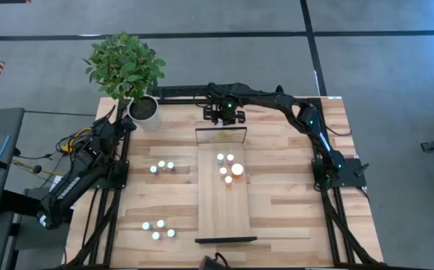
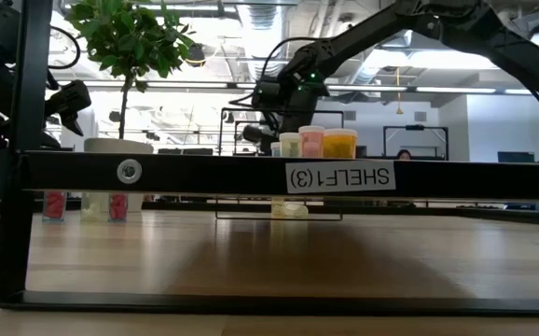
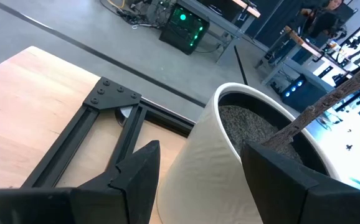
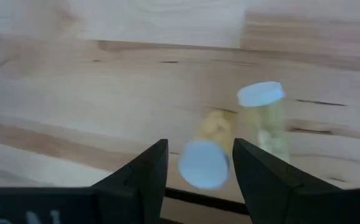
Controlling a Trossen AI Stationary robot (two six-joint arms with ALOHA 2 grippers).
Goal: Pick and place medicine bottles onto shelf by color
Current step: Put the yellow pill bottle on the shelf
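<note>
At far left of the overhead frame, the left claw [image 1: 124,124] sits beside the white plant pot [image 1: 143,110], fingers spread apart and empty on either side of the pot's wall without gripping it. Right of it, two clusters of small bottles [image 1: 162,166] stand on the bench [image 1: 292,202], one upper, one lower [image 1: 158,228]. At centre lies the shelf [image 1: 221,206], with more bottles [image 1: 228,168] grouped on its upper half. Above the shelf's top end, the right claw [image 1: 225,115] hovers, partly open, a yellowish white-capped bottle [image 4: 206,155] between its fingers; whether they touch it I cannot tell. Another yellowish bottle [image 4: 266,115] stands just beside.
</note>
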